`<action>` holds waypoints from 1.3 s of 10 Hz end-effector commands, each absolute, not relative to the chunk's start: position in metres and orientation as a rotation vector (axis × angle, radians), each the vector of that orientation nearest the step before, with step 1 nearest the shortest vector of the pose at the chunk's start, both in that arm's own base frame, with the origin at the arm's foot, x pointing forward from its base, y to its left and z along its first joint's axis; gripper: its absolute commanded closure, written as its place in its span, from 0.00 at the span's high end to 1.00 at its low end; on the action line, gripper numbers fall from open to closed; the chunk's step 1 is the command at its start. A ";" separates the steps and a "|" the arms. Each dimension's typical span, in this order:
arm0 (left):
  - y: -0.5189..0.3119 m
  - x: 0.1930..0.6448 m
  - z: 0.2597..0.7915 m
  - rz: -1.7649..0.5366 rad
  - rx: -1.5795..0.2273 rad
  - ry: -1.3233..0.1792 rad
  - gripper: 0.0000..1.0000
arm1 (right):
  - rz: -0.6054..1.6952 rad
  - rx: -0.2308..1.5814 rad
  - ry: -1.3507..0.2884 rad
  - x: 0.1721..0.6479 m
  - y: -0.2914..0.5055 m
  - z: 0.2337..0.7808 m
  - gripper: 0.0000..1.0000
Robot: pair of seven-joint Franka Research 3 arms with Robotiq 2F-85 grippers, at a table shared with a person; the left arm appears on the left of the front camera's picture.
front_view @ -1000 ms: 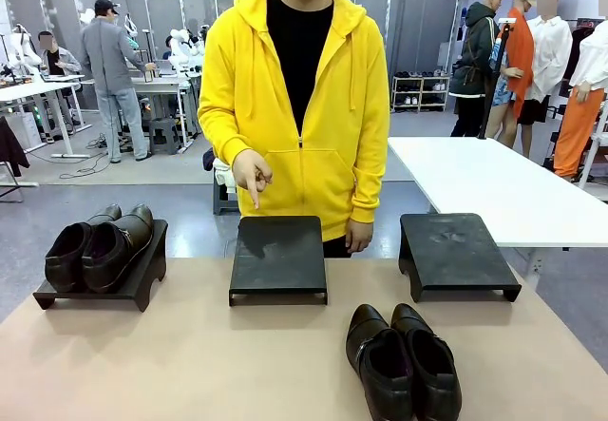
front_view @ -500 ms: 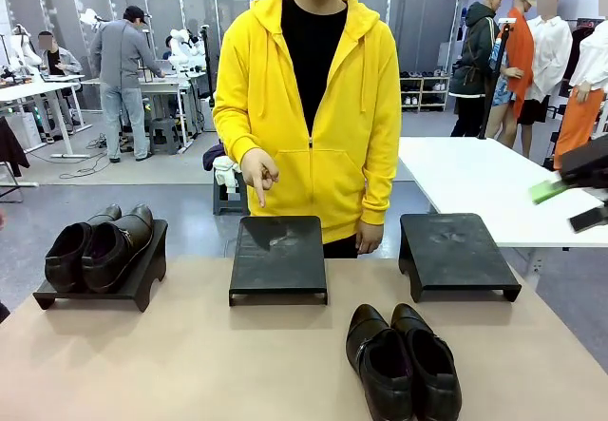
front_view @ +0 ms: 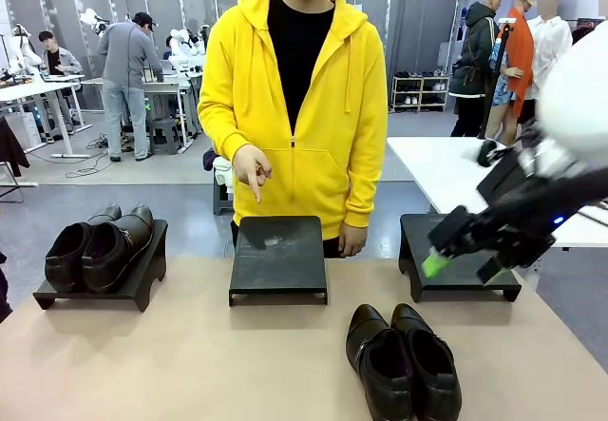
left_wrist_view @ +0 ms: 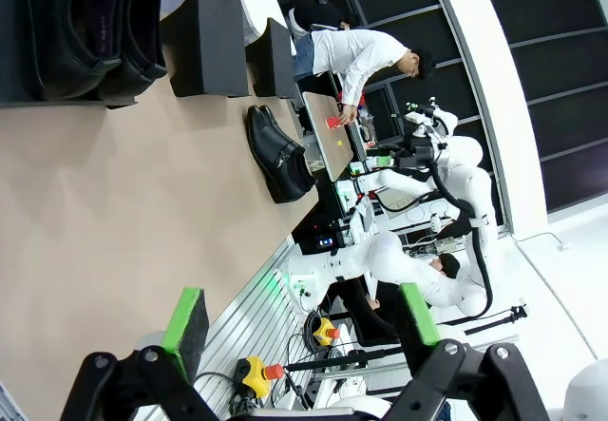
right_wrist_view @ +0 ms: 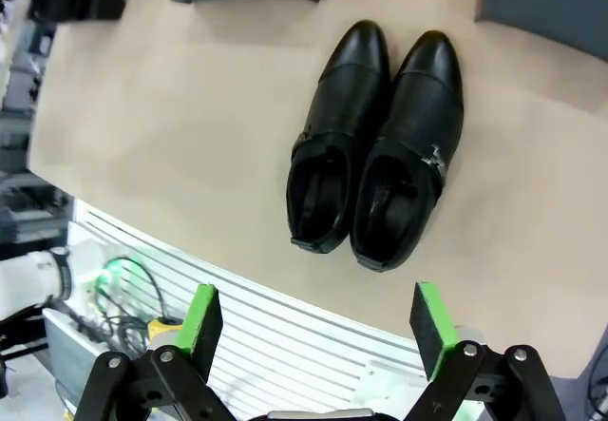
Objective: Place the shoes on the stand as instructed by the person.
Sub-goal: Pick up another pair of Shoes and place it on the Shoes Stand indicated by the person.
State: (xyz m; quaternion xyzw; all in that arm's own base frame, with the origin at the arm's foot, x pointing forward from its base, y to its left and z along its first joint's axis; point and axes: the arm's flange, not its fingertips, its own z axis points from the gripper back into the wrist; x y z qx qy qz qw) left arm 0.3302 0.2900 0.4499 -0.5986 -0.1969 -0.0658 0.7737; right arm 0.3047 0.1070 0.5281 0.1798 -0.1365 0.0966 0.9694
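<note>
Shoes: one pair (front_view: 100, 250) on left stand (front_view: 147, 271), likely done | second pair (front_view: 404, 359) on surface (front_view: 190, 364), unplaced | person's hand (front_view: 252, 169) points at middle stand (front_view: 278, 255), bare | right jaws apart, empty, aimed at second pair | left jaws apart, empty

Front camera is fixed robot-side and aimed across the table (front_view: 190, 364) at the person (front_view: 294, 107). Left wrist view is rolled sideways, directed along the table from far off. Right wrist view is aimed down, nearer. The loose shoes (right_wrist_view: 375, 145) are shared by all three.
</note>
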 end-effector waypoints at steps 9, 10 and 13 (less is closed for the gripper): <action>0.286 0.325 0.450 -0.148 -1.287 -0.428 1.00 | 0.231 0.110 -0.145 0.333 0.181 0.398 1.00; 0.286 0.325 0.450 -0.148 -1.287 -0.428 1.00 | 0.232 0.085 -0.138 0.335 0.183 0.387 1.00; 0.286 0.325 0.450 -0.148 -1.287 -0.428 1.00 | 0.210 0.063 -0.124 0.345 0.184 0.366 1.00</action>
